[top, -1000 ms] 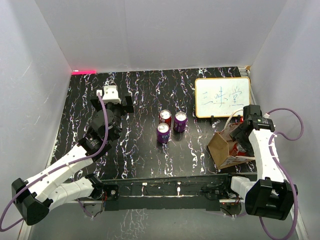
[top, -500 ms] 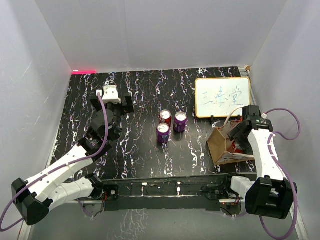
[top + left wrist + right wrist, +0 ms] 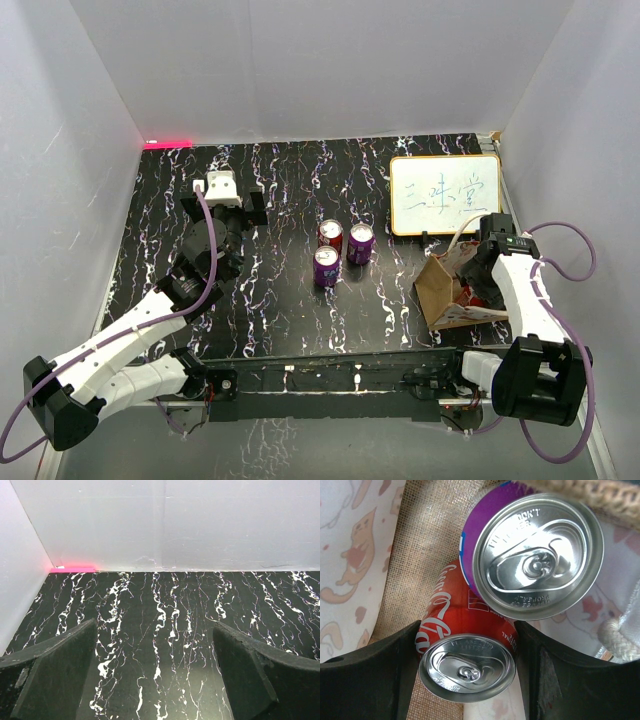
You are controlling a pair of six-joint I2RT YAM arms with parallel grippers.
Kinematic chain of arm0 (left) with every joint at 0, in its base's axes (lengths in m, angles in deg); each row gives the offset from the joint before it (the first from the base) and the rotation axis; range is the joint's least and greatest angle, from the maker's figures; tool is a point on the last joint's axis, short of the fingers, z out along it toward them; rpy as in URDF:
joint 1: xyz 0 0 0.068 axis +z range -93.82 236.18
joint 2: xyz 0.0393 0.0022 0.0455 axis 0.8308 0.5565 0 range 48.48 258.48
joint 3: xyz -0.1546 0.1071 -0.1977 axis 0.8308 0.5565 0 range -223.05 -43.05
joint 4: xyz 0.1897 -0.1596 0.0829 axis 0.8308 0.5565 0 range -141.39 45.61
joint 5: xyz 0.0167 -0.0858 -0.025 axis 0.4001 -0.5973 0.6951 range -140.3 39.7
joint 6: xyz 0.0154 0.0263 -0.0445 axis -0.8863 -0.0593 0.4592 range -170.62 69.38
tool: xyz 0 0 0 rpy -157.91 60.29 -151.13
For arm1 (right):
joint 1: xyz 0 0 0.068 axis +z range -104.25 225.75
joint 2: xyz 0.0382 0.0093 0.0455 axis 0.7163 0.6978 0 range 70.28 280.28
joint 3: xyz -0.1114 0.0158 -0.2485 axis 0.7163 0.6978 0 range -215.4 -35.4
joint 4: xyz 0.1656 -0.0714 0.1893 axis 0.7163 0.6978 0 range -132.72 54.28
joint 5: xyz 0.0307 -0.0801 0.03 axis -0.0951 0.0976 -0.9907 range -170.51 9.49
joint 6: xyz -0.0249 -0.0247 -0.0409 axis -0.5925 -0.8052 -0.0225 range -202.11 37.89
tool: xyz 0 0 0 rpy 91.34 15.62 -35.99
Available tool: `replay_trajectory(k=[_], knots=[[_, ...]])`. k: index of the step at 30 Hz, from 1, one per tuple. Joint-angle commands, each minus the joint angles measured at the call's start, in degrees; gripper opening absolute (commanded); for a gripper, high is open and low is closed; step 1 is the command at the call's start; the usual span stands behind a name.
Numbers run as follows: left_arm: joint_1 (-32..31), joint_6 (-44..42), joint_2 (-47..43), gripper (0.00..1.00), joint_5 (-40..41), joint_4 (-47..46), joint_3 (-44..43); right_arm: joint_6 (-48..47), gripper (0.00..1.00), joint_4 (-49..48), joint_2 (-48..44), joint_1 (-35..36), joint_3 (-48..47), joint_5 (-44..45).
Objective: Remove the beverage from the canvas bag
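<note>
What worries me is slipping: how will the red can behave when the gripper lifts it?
The red can looks smooth and glossy, so it may slip. Its top looks sealed, so it is probably full and heavy. The purple can sits close beside it and might shift.

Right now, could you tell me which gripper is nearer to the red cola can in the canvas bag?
Right. The right gripper is down in the canvas bag, straddling the red cola can; the left gripper hovers far across the table.
</note>
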Motion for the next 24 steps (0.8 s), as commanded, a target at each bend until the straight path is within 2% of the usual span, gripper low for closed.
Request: replay_trajectory(k=[1,5,11,12,21,24], knots=[[-0.29,-0.31,-0.62,0.97,0.90,-1.74,0.10,2.22,0.58,-3.11,0.63,-0.09,-0.46,0.39],[-0.22,-0.04,-0.12,0.97,0.62,-1.57,0.12,2.61,0.43,-2.21,-1.79,-0.07,-1.34,0.33],[-0.22,0.53,0.49,0.97,0.24,-0.99,-0.05,3.88,0.10,0.22,-6.57,-0.07,-3.25,1.26],[-0.22,0.59,0.64,0.97,0.24,-0.90,-0.16,3.90,0.08,0.31,-7.26,-0.07,-3.34,1.26],[-0.18,0.33,2.04,0.97,0.76,-0.67,-0.37,1.65,0.08,-2.22,-18.04,-0.07,-3.64,0.45],[-0.22,0.26,2.39,0.97,0.72,-0.59,-0.41,0.51,0.08,-1.20,-18.25,-0.14,-5.33,0.65]])
